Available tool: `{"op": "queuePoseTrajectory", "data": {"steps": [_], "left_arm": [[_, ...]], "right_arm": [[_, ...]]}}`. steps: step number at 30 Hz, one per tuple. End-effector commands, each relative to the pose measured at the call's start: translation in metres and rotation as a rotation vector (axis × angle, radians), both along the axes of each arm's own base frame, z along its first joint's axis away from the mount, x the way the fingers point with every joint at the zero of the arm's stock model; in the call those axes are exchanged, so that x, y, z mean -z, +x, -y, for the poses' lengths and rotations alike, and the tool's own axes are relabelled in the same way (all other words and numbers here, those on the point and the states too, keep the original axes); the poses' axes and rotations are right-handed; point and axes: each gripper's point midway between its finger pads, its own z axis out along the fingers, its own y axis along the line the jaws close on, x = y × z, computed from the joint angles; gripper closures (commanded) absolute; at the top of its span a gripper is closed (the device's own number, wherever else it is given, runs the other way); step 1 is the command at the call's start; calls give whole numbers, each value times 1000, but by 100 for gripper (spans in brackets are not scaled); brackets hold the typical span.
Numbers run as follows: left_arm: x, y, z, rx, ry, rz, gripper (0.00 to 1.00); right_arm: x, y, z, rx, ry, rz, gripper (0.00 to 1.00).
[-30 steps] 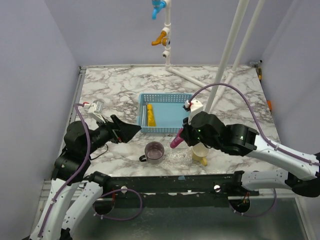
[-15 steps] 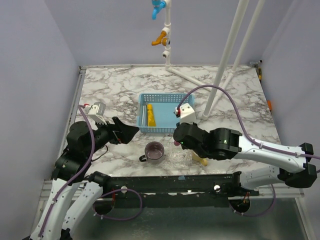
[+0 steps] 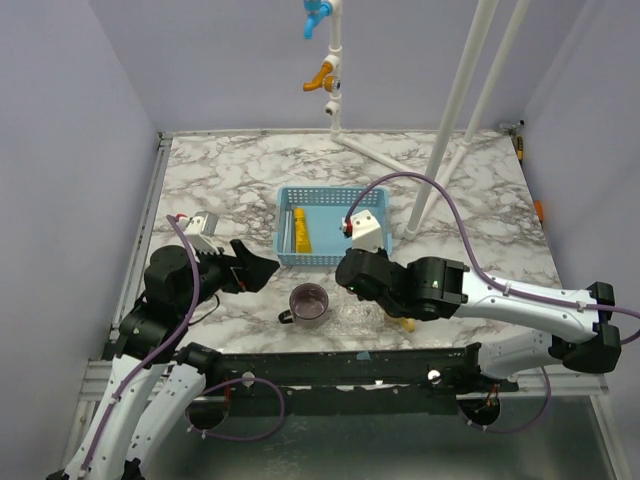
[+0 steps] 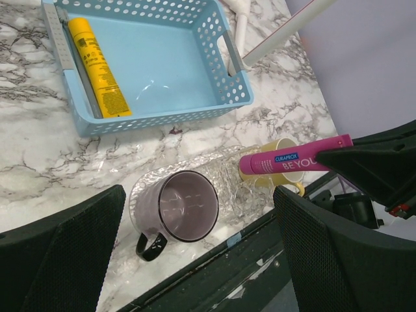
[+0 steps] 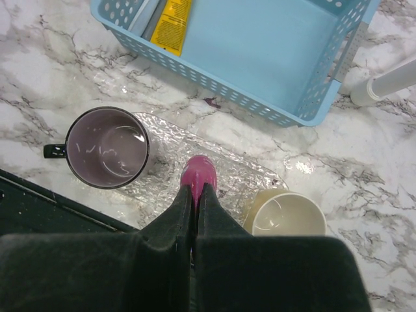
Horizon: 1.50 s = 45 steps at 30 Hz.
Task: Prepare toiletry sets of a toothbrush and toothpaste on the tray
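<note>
Pink toothpaste (image 5: pixel 198 172) is hanging clamped in right tool (image 5: pixel 197 193), tray (image 5: pixel 237 170) lying below it; left tool (image 3: pixel 257 268) is gaping wide, gripping nothing.

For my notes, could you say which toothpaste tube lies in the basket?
The yellow tube, along one wall of the blue basket; the magenta tube is clamped in the right tool.

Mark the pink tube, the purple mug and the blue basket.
pink tube (image 4: pixel 292 156): left wrist view, middle of its body.
purple mug (image 5: pixel 107 148): right wrist view, inside bottom.
blue basket (image 4: pixel 166 117): left wrist view, near wall.
</note>
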Motion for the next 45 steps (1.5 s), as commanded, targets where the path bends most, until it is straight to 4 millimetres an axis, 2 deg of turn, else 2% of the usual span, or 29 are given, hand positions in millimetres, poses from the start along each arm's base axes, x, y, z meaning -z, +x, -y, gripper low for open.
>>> {"op": "queuePoseTrajectory", "data": {"steps": [1, 45], "left_arm": [[5, 3, -4, -19, 22, 15, 5], [22, 8, -4, -16, 53, -17, 5]], "right_arm": [[2, 3, -7, 26, 28, 19, 99], [71, 4, -8, 92, 21, -19, 99]]}}
